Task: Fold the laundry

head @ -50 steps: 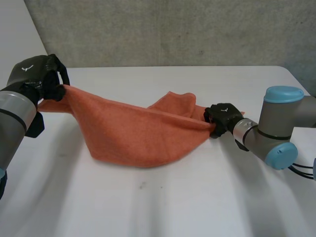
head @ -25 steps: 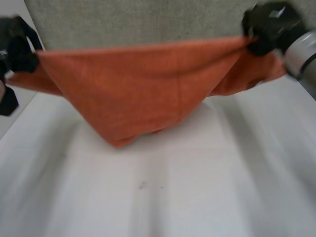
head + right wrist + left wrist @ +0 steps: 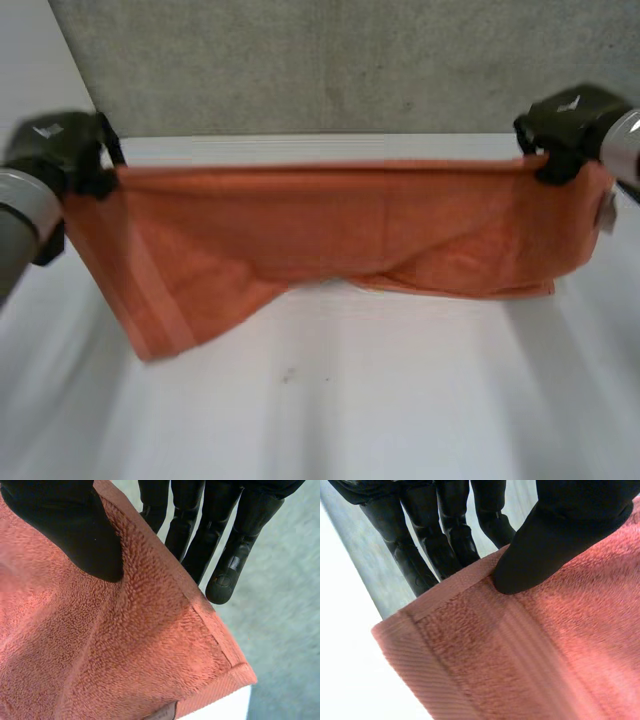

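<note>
Since half a second ago the orange towel (image 3: 330, 235) has sunk lower in the frame and been drawn out wider. Its hanging point has flattened into a long band, and both hands have come down from the frame's upper corners.

In the head view, the left hand (image 3: 60, 150) sits at the left edge, a little above mid-height, with its back towards the camera. It is clamped on the towel's upper left corner. The left wrist view shows how: the thumb (image 3: 540, 545) presses on the cloth's near face just inside the hem, and the fingers (image 3: 415, 555) stand fairly straight behind the edge, so the corner is pinched between them.

The right hand (image 3: 565, 125) is at the upper right, slightly higher than the left, and grips the opposite upper corner. In its wrist view the thumb (image 3: 75, 530) bears on the pile while the fingers (image 3: 225, 555) reach past the hem behind the cloth — the same pinch.

The towel's long axis runs left to right across the frame, with its top edge taut and nearly level between the two hands. It hangs over the white table (image 3: 330, 410), in front of the grey wall (image 3: 330, 60). The left part hangs lowest, ending in a corner at the lower left that may brush the table, though I cannot be sure. A small label (image 3: 603, 212) shows at the right end.
</note>
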You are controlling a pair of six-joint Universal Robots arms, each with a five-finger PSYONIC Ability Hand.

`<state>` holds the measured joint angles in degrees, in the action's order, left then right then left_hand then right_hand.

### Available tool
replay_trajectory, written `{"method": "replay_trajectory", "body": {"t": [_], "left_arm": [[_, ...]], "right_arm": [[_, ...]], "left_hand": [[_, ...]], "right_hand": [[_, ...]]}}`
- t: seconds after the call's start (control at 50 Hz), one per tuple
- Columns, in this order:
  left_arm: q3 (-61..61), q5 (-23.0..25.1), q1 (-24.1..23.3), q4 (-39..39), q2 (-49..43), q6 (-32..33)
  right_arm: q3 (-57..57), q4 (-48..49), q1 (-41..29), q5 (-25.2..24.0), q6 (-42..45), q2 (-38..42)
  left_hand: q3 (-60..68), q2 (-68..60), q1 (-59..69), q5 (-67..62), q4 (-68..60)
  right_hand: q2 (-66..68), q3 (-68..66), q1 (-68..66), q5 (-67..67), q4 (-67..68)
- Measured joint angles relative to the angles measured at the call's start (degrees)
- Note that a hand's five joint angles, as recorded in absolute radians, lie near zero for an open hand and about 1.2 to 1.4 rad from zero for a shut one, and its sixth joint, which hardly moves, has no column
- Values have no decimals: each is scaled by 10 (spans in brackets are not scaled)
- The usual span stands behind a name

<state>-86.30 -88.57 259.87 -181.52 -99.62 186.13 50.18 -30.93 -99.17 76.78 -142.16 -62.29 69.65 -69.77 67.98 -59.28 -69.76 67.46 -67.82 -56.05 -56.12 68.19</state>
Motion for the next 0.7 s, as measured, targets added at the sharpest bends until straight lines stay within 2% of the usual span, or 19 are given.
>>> {"method": "replay_trajectory", "body": {"t": [0.1,0.14,0.2,0.22,0.28,0.3,0.36,0.4,0.46,0.58,0.7], "left_arm": [[48,-1,-7,-3,-88,46],[97,-1,-15,-11,-135,68],[162,-1,-24,-50,-170,89],[162,-1,-24,-50,-170,89],[214,-3,-31,-155,-175,109],[223,-5,-32,-211,-166,117],[225,-12,-35,-309,-144,128],[212,-25,-39,-421,-112,138],[192,-36,-42,-470,-90,141],[143,-46,-42,-456,-72,135],[53,-45,-36,-379,-100,107]], "right_arm": [[-19,25,-4,23,7,52],[-51,69,-11,42,10,86],[-102,149,-26,71,10,112],[-102,149,-26,71,10,112],[-155,286,-49,115,5,116],[-163,343,-57,129,1,107],[-159,430,-68,145,-5,83],[-128,519,-76,155,-10,45],[-100,549,-79,156,-13,24],[7,551,-81,139,-16,-14],[140,486,-78,107,-16,-13]], "left_hand": [[0,0,0,0,0],[0,0,0,0,0],[0,0,0,0,0],[0,0,0,0,0],[0,0,0,0,0],[0,0,2,0,0],[0,0,3,0,0],[0,0,5,0,0],[0,0,5,-2,0],[0,0,8,-2,0],[0,0,8,-2,0]], "right_hand": [[0,0,0,0,0],[0,0,0,0,0],[0,0,0,0,0],[0,0,0,0,0],[0,0,0,0,0],[0,0,0,0,0],[0,0,0,0,0],[0,0,0,-1,0],[0,0,0,-4,0],[0,0,0,-7,0],[0,-2,0,-7,1]]}}
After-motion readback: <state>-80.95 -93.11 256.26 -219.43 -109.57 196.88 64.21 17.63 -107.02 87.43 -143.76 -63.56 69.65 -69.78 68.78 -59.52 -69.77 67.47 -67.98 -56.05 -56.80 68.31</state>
